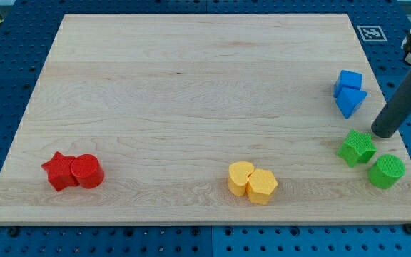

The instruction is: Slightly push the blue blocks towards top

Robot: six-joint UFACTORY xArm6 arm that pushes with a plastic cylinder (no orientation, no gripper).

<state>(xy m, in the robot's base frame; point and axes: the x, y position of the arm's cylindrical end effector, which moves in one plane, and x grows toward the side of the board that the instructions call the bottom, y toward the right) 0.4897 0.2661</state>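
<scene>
Two blue blocks touch each other near the view's right edge: a blue cube point(349, 79) and, just below it, a blue triangle point(350, 102). My tip point(382, 133) rests on the board to the lower right of the blue triangle, a short gap away. It stands just above and to the right of the green star point(356, 148).
A green cylinder point(387, 171) sits at the lower right, next to the green star. A yellow heart point(240, 177) and a yellow hexagon point(262, 186) touch at the bottom middle. A red star point(59, 171) and a red cylinder point(87, 171) touch at the lower left. The wooden board point(191, 86) lies on a blue perforated base.
</scene>
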